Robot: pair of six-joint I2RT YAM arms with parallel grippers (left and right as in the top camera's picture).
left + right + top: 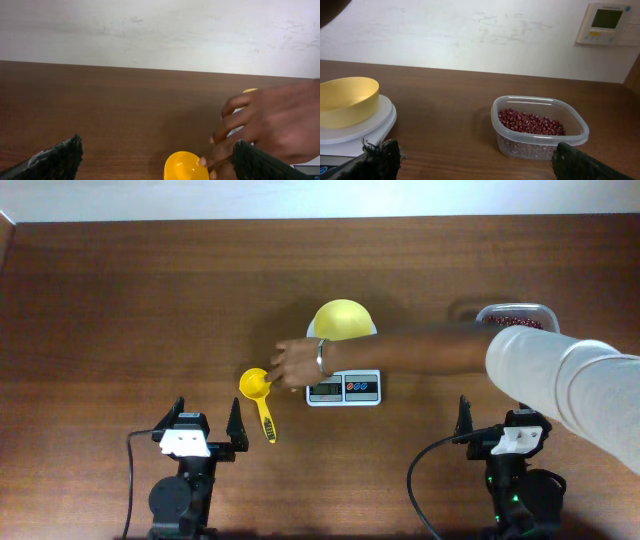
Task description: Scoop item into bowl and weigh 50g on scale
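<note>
Left gripper [207, 412]: jaws spread wide, nothing between them, parked at the near edge of the table [120, 300].
Right gripper [490, 416]: likewise wide and empty, at the near edge on the other side.

Scoop [264, 412], yellow, long-handled: flat on the table just ahead of the left gripper and slightly to its right. Its long axis runs roughly away from the robot, handle end nearest the jaws, cup end farther off. The left arm is by far the nearer.
Hand [295, 363] of a person: reaches in from the right across the scale, fingers at the scoop's cup.

Bowl [342, 320], pale yellow, looks empty: seated on the scale [343, 388] at mid-table, between the two arms.
Beans [530, 122], dark reddish-brown: heaped in a clear container [540, 127] ahead of the right gripper, well apart from the scoop.

Obscured:
- the forearm crosses the scale platform
- a white sleeve [570, 385] covers part of the right gripper and the container's near edge from overhead
- the scale display is too small to read
- the scoop handle is cut off in the left wrist view
</note>
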